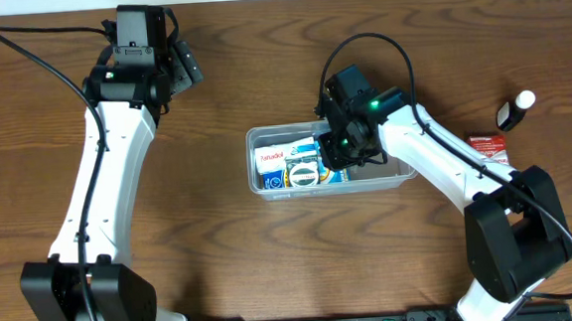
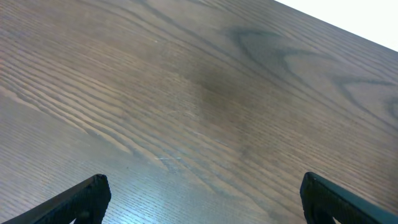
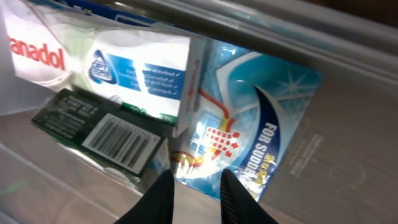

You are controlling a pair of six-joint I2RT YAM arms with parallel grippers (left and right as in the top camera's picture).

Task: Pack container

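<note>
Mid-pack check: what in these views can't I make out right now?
Right wrist: the Panadol box name is cut off by the left edge; the blue box print runs behind the right gripper.
Overhead: the right gripper's body covers part of the container contents and its own fingertips.
Overhead: black bottle and red box labels are too small to read.
Left wrist: only table shows between the left gripper fingers.

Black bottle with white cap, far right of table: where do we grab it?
Take the dark body of the bottle, below the white cap, pinching across its narrow width from above. The body is the longer part and the cap is small. The overhead view can't settle whether it stands or lies.
</note>
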